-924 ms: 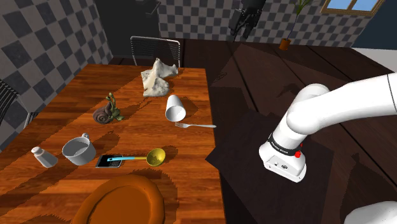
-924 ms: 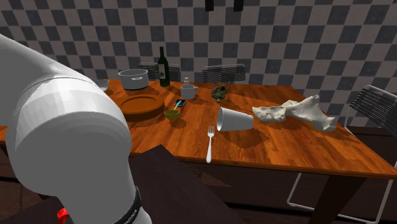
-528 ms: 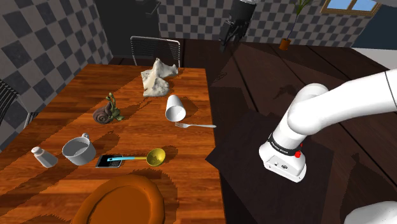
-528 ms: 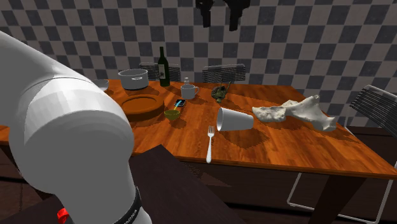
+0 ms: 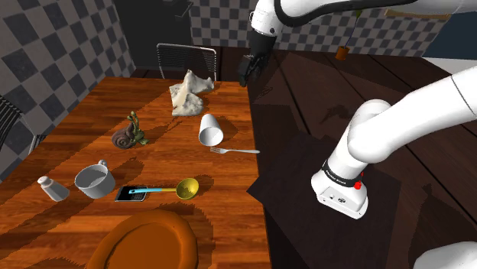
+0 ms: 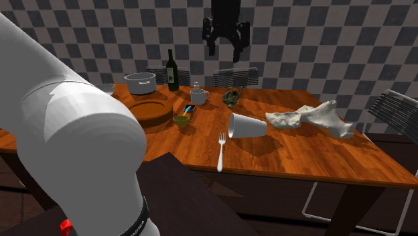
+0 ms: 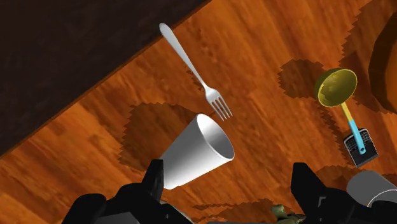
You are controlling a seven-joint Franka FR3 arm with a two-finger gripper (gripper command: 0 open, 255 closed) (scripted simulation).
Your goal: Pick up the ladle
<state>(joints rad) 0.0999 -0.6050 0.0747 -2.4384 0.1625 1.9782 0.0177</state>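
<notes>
1. While the gripper (image 5: pixel 246 72) hangs well above the wooden table (image 5: pixel 73 126), its fingers (image 7: pixel 154 177) stand apart, clasping nothing.
2. The ladle (image 5: pixel 157 189), yellow-bowled and blue-handled, lies flat beside the mug (image 5: pixel 95 180), its handle over what may be a phone (image 5: pixel 131 196).

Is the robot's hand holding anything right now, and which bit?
No, nothing. The gripper hangs open above the table, and the ladle lies untouched on it.

Nothing crowded my pincer (image 6: pixel 226 48), high over the table (image 7: pixel 254 51). In line with it lay a cup (image 7: pixel 194 153) and fork (image 7: pixel 191 65); further off, a mug (image 7: pixel 374 189) and dish (image 7: pixel 385 67) flanked the ladle (image 7: pixel 337 88).
</notes>
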